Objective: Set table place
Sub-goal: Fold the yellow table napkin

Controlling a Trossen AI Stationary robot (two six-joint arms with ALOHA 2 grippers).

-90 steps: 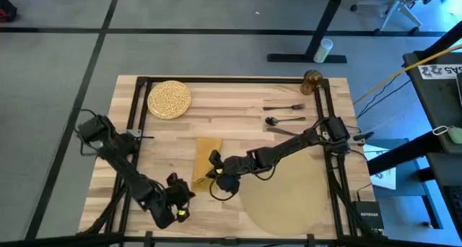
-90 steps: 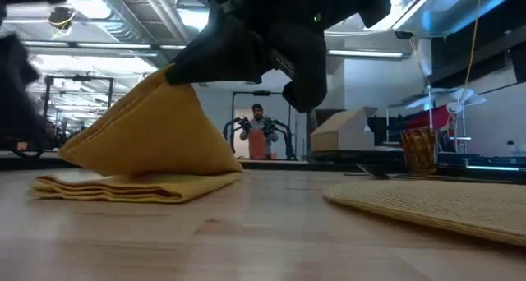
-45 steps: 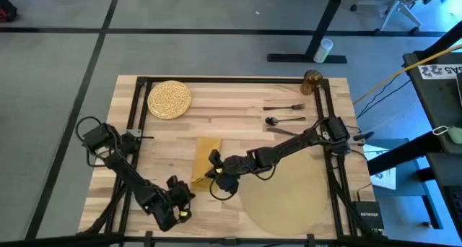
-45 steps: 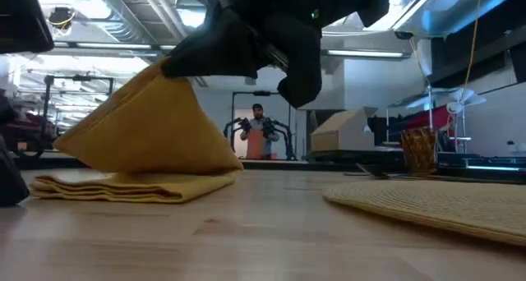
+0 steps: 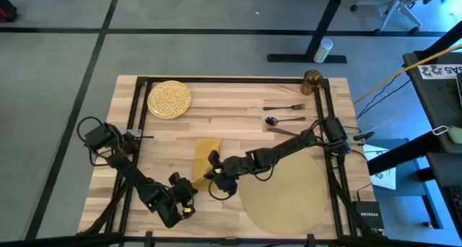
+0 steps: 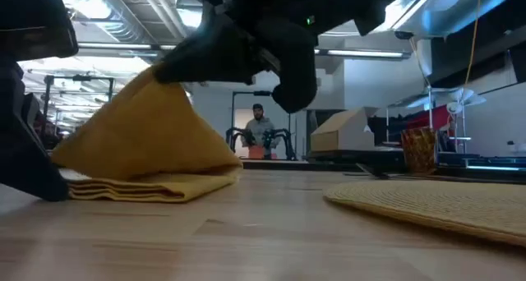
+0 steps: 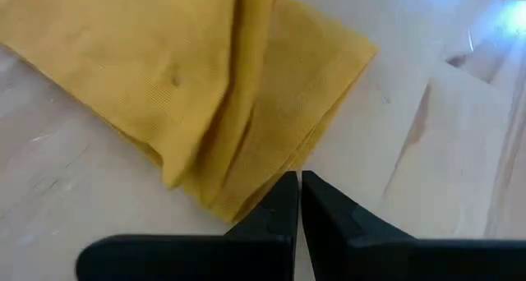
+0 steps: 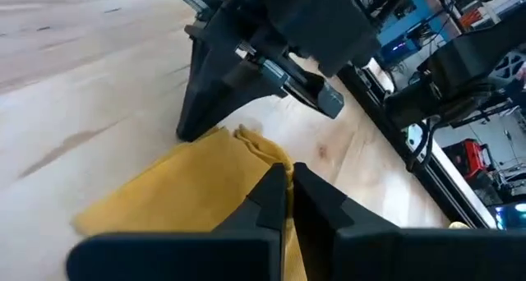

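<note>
The mustard-yellow napkin (image 5: 206,154) lies folded on the table (image 5: 238,95), left of the round tan placemat (image 5: 283,196). My right gripper (image 5: 214,176) is shut on the napkin's near end and holds its top layer up like a tent (image 6: 156,125). The lower layers (image 6: 140,186) lie flat on the wood. My left gripper (image 7: 297,182) is shut. Its tips stand on the table at the napkin's near left corner (image 7: 246,205). The plate (image 5: 169,99) lies at the far left. The glass (image 5: 312,81), fork (image 5: 285,107), spoon (image 5: 283,120) and knife (image 5: 285,131) lie at the far right. My right gripper pinches the napkin's top layer (image 8: 246,191) between its two fingers, slanting down from the table's right. That layer is drawn up in a peak (image 6: 160,71), and the rest of the napkin lies on the table. My left gripper points down beside the napkin's corner (image 8: 238,135); I cannot tell whether it touches the cloth.
Black rails (image 5: 137,124) run along the table's left and right sides. The placemat's near edge reaches the table's near edge. A person stands in the room far behind the table (image 6: 259,129).
My left gripper has moved from the near left toward the napkin and now stands at its near left corner. My right gripper has kept its hold on the lifted layer, and its peak has drifted slightly toward the table's left.
</note>
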